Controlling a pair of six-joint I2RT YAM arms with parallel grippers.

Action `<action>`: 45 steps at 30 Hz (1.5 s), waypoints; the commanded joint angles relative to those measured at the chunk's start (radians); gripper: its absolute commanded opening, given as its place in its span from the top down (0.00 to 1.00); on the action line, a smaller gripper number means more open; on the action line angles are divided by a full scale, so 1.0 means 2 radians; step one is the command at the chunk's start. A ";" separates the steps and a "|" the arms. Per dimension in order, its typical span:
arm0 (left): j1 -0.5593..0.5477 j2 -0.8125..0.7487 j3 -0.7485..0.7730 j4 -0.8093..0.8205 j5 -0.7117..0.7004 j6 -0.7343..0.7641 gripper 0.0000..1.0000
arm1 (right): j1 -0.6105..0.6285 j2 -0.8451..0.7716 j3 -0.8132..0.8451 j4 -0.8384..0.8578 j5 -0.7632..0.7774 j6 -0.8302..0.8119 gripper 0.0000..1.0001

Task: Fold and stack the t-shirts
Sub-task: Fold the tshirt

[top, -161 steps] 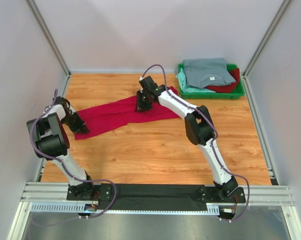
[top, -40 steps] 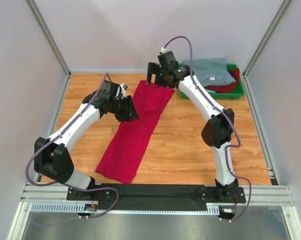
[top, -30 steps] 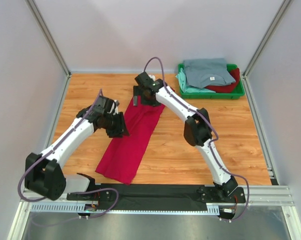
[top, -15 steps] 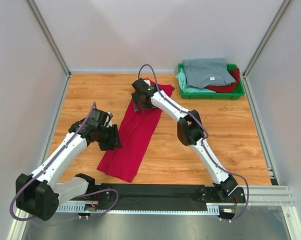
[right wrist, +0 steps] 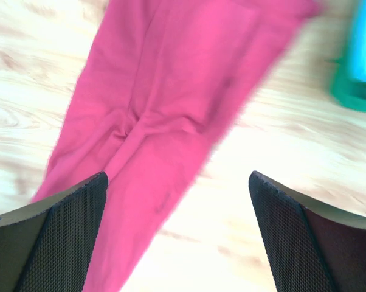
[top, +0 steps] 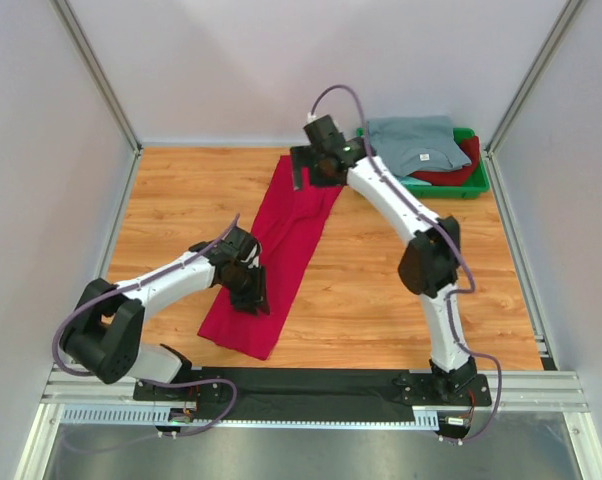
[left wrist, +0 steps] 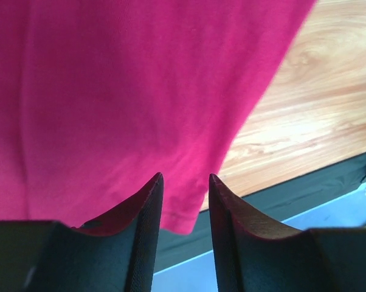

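Observation:
A bright crimson-red t-shirt (top: 286, 235) lies as a long narrow strip on the wooden table, running from the far middle to the near left. My left gripper (top: 253, 293) hovers over its near part. In the left wrist view the red cloth (left wrist: 110, 91) fills most of the frame, and the left gripper (left wrist: 185, 177) shows a narrow gap with nothing in it. My right gripper (top: 303, 175) hangs over the shirt's far end. It stands wide open (right wrist: 177, 176) above the cloth (right wrist: 165, 91). More t-shirts, grey-blue (top: 413, 140), mint-green (top: 366, 165) and darker red (top: 461, 170), lie piled at the back right.
The piled shirts rest in a green plastic tray (top: 421, 190), whose corner shows in the right wrist view (right wrist: 353, 91). A black strip (top: 311, 385) and a metal rail run along the near edge. Grey walls close in three sides.
The left gripper has moved right and nearer, over the shirt's near part, and its jaws have widened. The right gripper has moved back and right, to the far end of the shirt.

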 commanded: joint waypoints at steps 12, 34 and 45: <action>-0.122 0.153 -0.001 0.225 0.131 -0.139 0.61 | -0.049 -0.294 -0.318 -0.021 0.024 0.063 0.04; -0.022 -0.235 0.038 -0.067 -0.028 -0.042 0.43 | 0.022 -0.020 -0.092 -0.001 0.030 0.072 0.09; 0.053 -0.294 -0.016 -0.079 -0.003 -0.053 0.42 | 0.034 0.164 0.070 -0.017 0.023 0.065 0.01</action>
